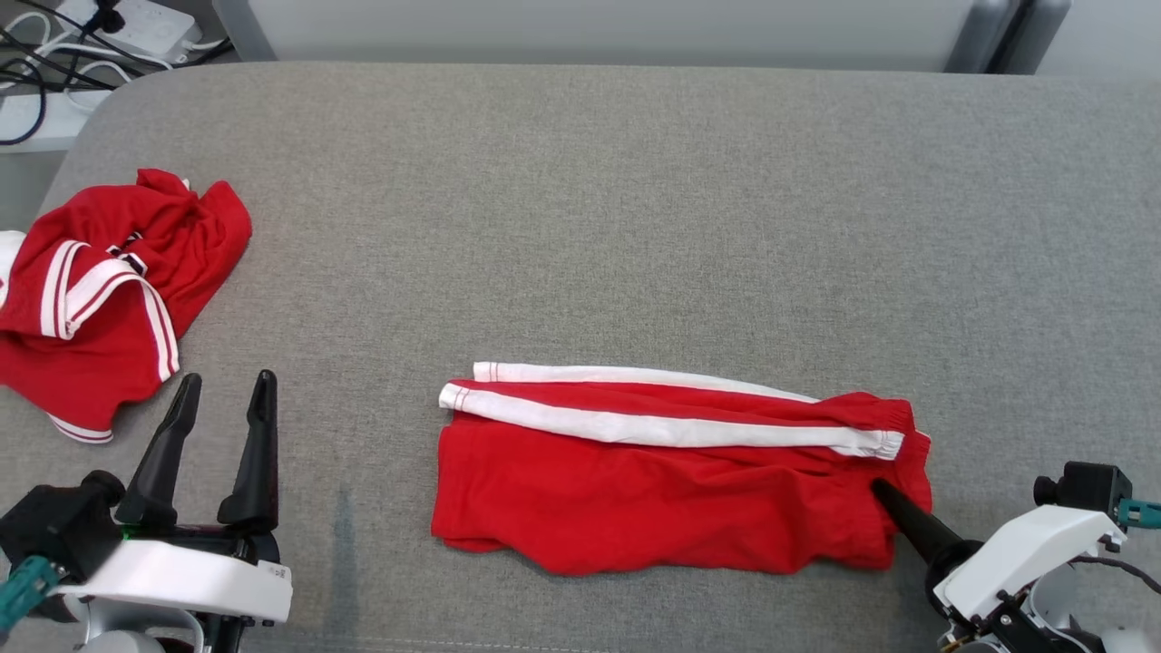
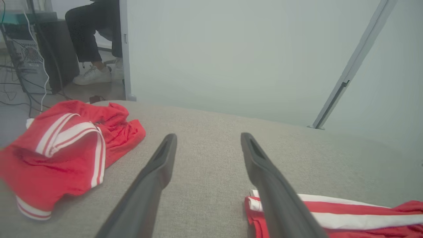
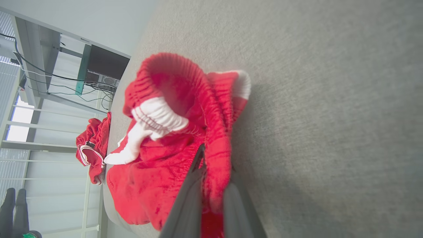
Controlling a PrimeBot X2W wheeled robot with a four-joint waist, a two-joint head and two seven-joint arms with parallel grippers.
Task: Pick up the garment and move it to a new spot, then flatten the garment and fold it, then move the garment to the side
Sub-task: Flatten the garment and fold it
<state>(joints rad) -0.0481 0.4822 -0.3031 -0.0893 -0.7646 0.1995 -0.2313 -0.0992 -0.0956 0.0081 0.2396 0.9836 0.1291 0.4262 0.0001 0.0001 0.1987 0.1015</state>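
R tool (image 1: 878, 488) is pinching the waistband end of the folded red shorts (image 1: 653, 494) lying front-centre on the grey table (image 1: 635, 181), w/ L tool (image 1: 227, 381) sitting spread & empty near a crumpled red garment (image 1: 109, 290).

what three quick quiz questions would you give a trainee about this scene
1. True or false: the left end effector holds the crumpled red-and-white striped fabric garment.
2. Multiple choice: the right end effector is A) open, B) shut on the folded red fabric shorts with white side stripe, C) shut on nothing.
3. Fill in: in the head view, the crumpled garment lies to the folded shorts' ____.
Key: 1 false; 2 B; 3 left.
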